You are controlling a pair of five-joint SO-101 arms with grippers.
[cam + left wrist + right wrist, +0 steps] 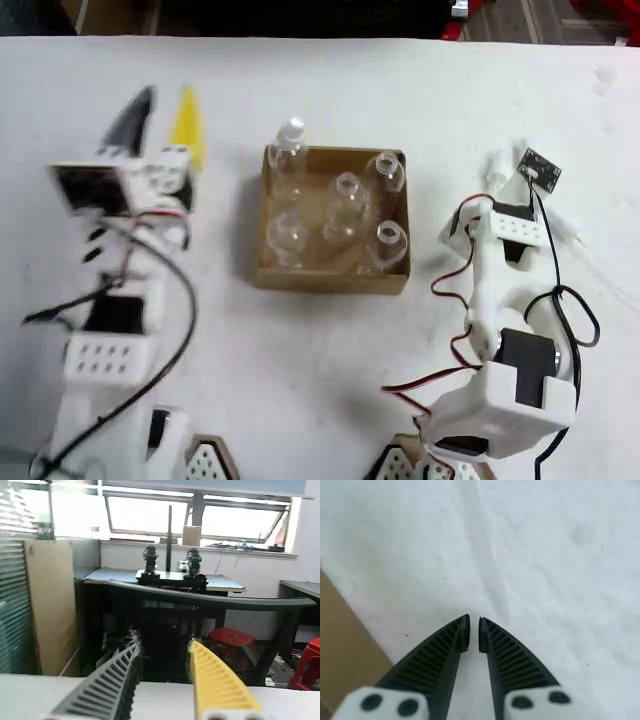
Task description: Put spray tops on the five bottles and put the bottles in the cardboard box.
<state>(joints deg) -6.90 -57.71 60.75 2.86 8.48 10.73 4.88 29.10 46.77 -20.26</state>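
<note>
The cardboard box [262, 272] sits mid-table with several clear bottles standing in it. The bottle [286, 160] in its far left corner wears a white spray top [291, 129]. The others, such as the bottle [386, 168] at far right, have bare necks. My left gripper [165, 100] is left of the box, raised, its black and yellow fingers open and empty. In the left wrist view the left gripper [162, 645] points out over the table's far edge. My right gripper [474, 630] hangs over bare tabletop right of the box, its black fingers shut on nothing.
Small white parts that look like loose spray tops lie right of the box by the right arm [497, 163] and further right [575, 228]. A brown box edge [340, 650] shows beside the right gripper. A black chair [210, 605] stands beyond the table.
</note>
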